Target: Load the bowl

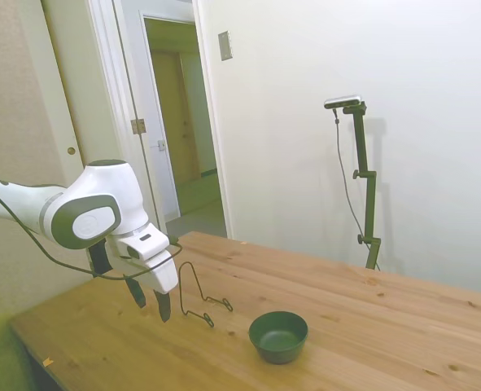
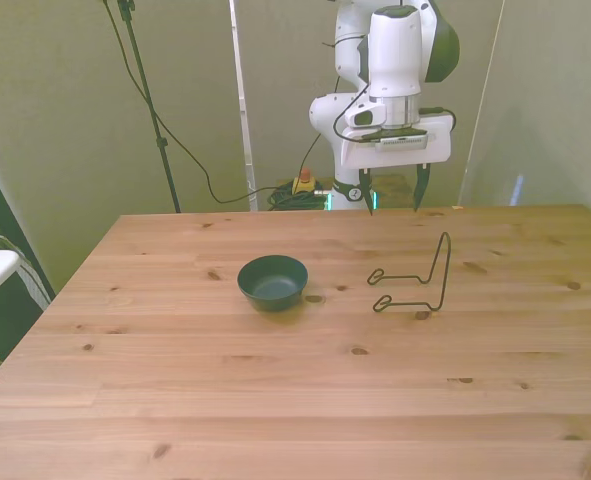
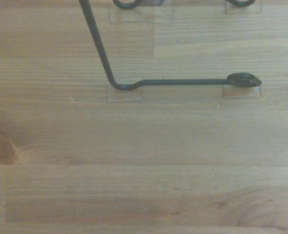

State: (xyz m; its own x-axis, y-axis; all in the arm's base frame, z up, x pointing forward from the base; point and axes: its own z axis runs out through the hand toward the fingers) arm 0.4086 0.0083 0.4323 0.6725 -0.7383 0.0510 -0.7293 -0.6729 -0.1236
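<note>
Two things sit on my wooden table (image 2: 275,400): the green bowl (image 2: 272,281) and a wire rack (image 2: 415,282). Gripper (image 2: 392,190) hovers, fingers released; pale walls, open door (image 1: 155,138).

This looks like a room in a home or office turned into a robot test space. Plain pale walls (image 1: 321,122) enclose it, and a white-framed doorway (image 1: 175,122) opens onto a hallway. 1 white robot arm (image 2: 395,60) stands behind a wooden table (image 2: 275,400), with cables (image 2: 190,160) trailing along the wall.
</note>
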